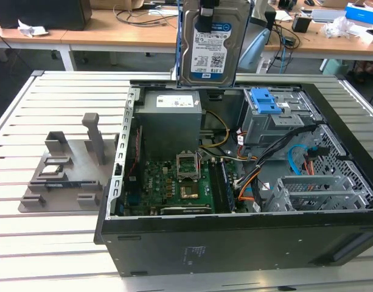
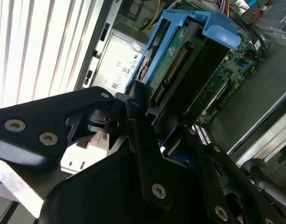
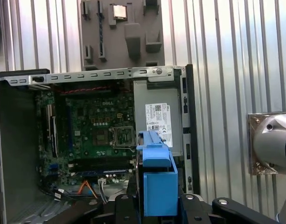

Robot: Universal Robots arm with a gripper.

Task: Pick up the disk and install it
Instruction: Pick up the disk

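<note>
The disk (image 1: 210,45), a silver hard drive with a white-and-blue label in a bright blue carrier frame, hangs upright above the back of the open computer case (image 1: 235,237). My gripper (image 1: 207,13) is shut on its upper end. In the second wrist view the black fingers (image 2: 139,109) clamp the blue-framed disk (image 2: 180,60), whose connector edge shows. In the first wrist view the disk's blue carrier (image 3: 156,179) sits between the gripper (image 3: 157,209) fingers, over the grey power supply box (image 3: 159,119) and beside the motherboard (image 3: 101,126).
Inside the case are a grey power supply box (image 1: 171,118), a green motherboard (image 1: 174,182), a drive bay with a ridged blue latch (image 1: 265,103), loose cables (image 1: 296,158) and a metal cage (image 1: 320,191). A grey fixture (image 1: 70,164) lies on the slatted table at the exterior view's left.
</note>
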